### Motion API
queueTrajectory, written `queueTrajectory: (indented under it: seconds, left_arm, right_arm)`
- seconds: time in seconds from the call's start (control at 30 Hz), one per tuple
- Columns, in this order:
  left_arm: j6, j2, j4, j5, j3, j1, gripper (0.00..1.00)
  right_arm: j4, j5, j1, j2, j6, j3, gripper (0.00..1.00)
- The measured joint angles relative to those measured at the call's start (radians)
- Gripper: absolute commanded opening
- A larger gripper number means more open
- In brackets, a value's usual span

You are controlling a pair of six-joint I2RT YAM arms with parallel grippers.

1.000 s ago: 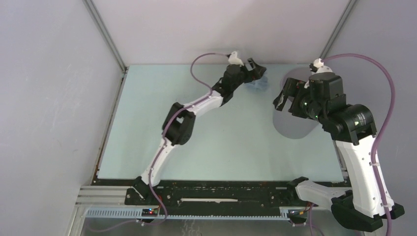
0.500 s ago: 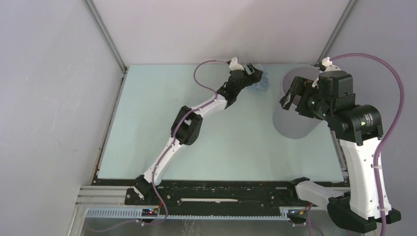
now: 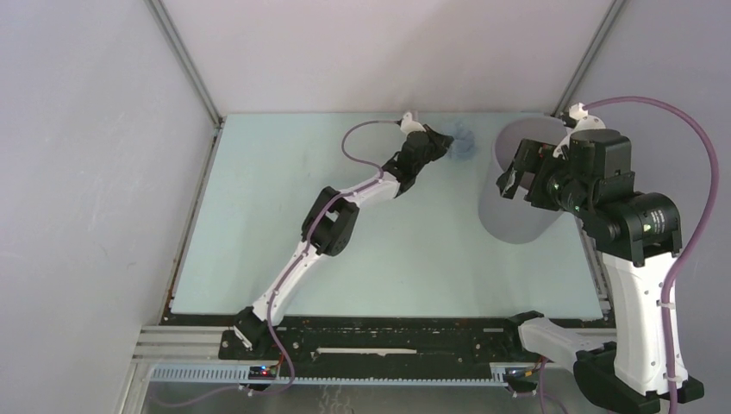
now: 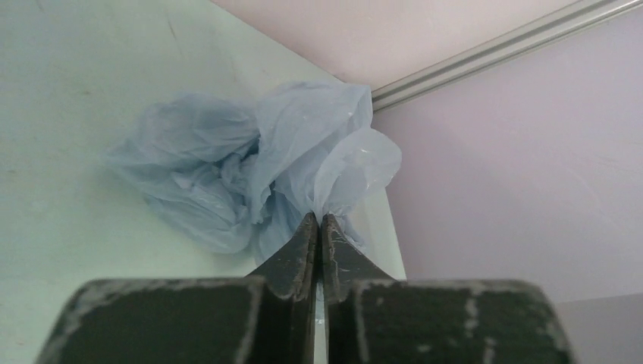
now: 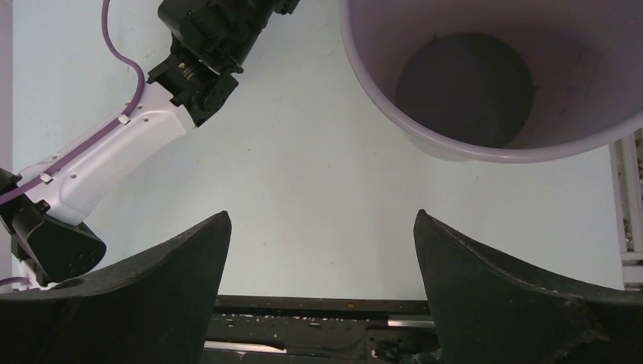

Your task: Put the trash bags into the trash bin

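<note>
So on my end the left gripper [image 4: 318, 220] has its jaws pinched together on a thin fold of the trash bag [image 4: 227, 167], which sits crumpled in a pale-blue heap at the far back edge of the table [image 3: 259, 216], right up by the wall. The trash bin [image 5: 455, 148] stands upright just to the right of the bag, apart from it as far as I can tell, and nothing shows inside it in the wrist view. My right gripper [image 5: 321, 215] hangs above the bin's near side with its fingers spread wide apart, holding nothing.
</note>
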Motion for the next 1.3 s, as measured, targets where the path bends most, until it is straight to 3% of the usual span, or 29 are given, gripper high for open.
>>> queueTrajectory:
  seconds: [0.1, 0.2, 0.4, 0.53, 0.7, 0.9, 1.1, 1.17, 1.3]
  left_arm:
    - [-0.014, -0.022, 0.000, 0.013, -0.035, 0.018, 0.00]
    - [-0.012, -0.119, -0.003, 0.040, -0.169, 0.040, 0.00]
    - [0.025, -0.553, -0.023, 0.098, -0.653, 0.095, 0.00]
    - [0.081, -0.846, -0.094, 0.132, -0.860, 0.125, 0.00]
    - [0.195, -1.144, -0.330, 0.105, -0.968, 0.119, 0.00]
    - [0.425, -1.447, -0.626, -0.032, -1.086, 0.065, 0.00]
    - [0.565, -1.553, -0.847, -0.170, -1.128, -0.042, 0.00]
    - [0.595, -1.547, -0.902, -0.217, -1.128, -0.087, 0.05]
    - [0.636, -1.507, -0.967, -0.183, -1.127, -0.117, 0.45]
  right_arm:
    - [0.000, -0.003, -0.003, -0.005, -0.011, 0.000, 1.00]
    - [0.001, -0.009, -0.004, -0.009, -0.025, -0.004, 1.00]
    - [0.005, -0.053, 0.001, -0.027, -0.032, -0.067, 1.00]
    - [0.039, -0.121, 0.032, -0.028, -0.029, -0.134, 1.00]
    - [0.088, -0.183, 0.109, -0.022, -0.009, -0.219, 1.00]
    - [0.146, -0.217, 0.184, 0.011, 0.016, -0.237, 1.00]
    - [0.191, -0.243, 0.185, 0.111, 0.023, -0.236, 1.00]
    - [0.204, -0.253, 0.185, 0.154, 0.024, -0.235, 1.00]
    - [0.220, -0.262, 0.184, 0.247, 0.025, -0.221, 1.00]
